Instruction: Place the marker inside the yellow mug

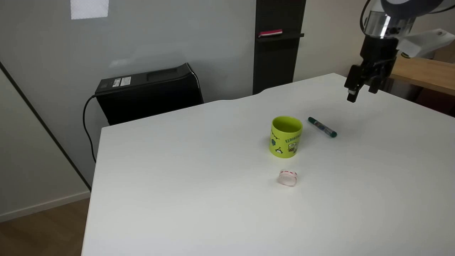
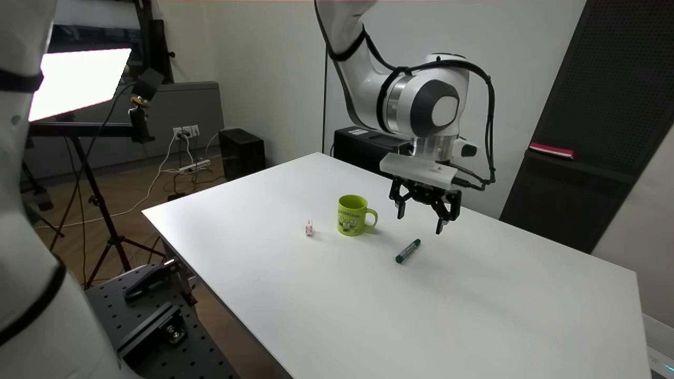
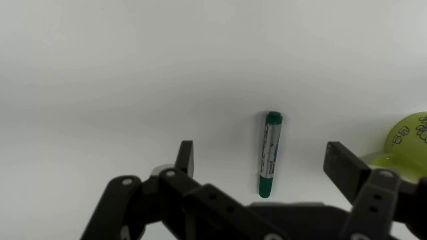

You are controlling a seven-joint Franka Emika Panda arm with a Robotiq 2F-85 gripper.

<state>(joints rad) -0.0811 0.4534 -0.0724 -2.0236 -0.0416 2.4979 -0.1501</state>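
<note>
The marker, with a silver body and green ends, lies on the white table; it also shows in an exterior view. The yellow mug, yellow-green with a print, stands upright beside it; its handle shows in an exterior view. My gripper is open and empty above the table, apart from both things. In the wrist view, the marker lies below and between the open fingers, pointing roughly away from the palm. Part of the mug shows at the right edge, partly behind a finger.
A small clear lump with red marks lies on the white table near the mug, on the side away from the marker; it also shows in an exterior view. A black box stands beyond the table's edge, by the wall.
</note>
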